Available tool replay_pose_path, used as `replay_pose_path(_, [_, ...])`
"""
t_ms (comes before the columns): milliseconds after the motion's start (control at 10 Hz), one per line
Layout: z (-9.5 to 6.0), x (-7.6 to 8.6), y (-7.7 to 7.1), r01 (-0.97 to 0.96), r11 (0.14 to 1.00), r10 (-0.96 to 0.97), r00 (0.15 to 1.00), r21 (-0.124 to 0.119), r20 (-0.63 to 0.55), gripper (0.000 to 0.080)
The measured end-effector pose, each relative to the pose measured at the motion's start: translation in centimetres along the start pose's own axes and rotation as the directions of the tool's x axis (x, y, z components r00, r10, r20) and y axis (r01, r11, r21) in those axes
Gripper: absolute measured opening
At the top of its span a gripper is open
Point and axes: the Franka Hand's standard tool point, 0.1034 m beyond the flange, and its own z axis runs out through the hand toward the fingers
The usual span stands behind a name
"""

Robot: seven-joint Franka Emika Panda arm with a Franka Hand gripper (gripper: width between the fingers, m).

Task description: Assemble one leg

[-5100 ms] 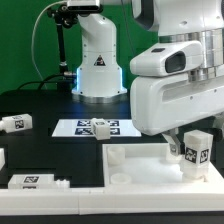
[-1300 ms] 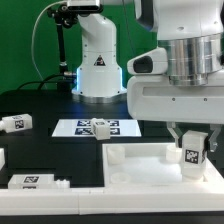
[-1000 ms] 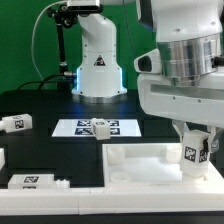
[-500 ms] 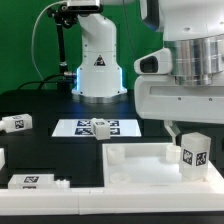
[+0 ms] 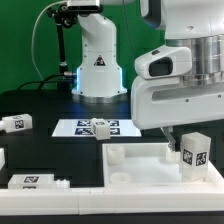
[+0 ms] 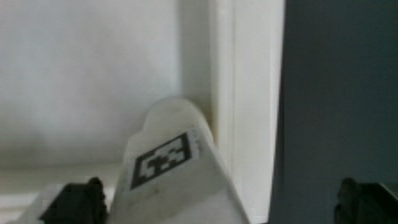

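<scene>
Currently, in the exterior view, I am hanging over the right part of the frame, my large white body filling the upper right, with my fingers (image 5: 190,143) pointing down at the leg (image 5: 195,154). The leg is standing upright at the right edge of the frame, at the near right corner of the large white tray-like panel (image 5: 140,163), with a black-and-white tag facing the camera. My fingers are not clamping the leg but merely flanking it. In the wrist view, the leg (image 6: 178,155) is appearing as a tilted white block bearing a tag, lying between my two dark fingertips (image 6: 80,198) in the lower corners of the frame, against a pale wall of the panel (image 6: 89,70).

On the black worktop (image 5: 45,145), I am noting further loose white tagged blocks: one (image 5: 17,122) at the middle left edge of the frame, one (image 5: 35,181) at the lower left just beside the panel, and one (image 5: 100,126) resting on the marker board (image 5: 70,128) in the centre. A white robot base (image 5: 98,60) is standing behind the marker board, before a green backdrop (image 5: 20,40).
</scene>
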Motion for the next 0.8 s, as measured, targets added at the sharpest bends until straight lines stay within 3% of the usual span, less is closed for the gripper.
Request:
replay_pose_path(200, [-0.10, 0.21, 1.12, 0.257, 0.966, -0.257, 0.966, -0.034, 0.006, 0.0649])
replay_pose_path(400, [-0.04, 0.21, 0.96, 0.250, 0.968, -0.250, 0.968, -0.032, 0.005, 0.0649])
replay_pose_path(500, [-0.04, 0.21, 0.98, 0.251, 0.967, -0.251, 0.968, -0.032, 0.005, 0.0559])
replay_pose_path(600, [-0.03, 0.21, 0.89, 0.204, 0.979, -0.204, 0.979, -0.029, 0.003, 0.0559])
replay_pose_path(700, [-0.02, 0.20, 0.81, 0.117, 0.993, -0.117, 0.993, -0.027, 0.000, 0.0376])
replay_pose_path(800, [-0.03, 0.21, 0.87, 0.064, 0.998, -0.064, 0.998, -0.028, -0.001, 0.0285])
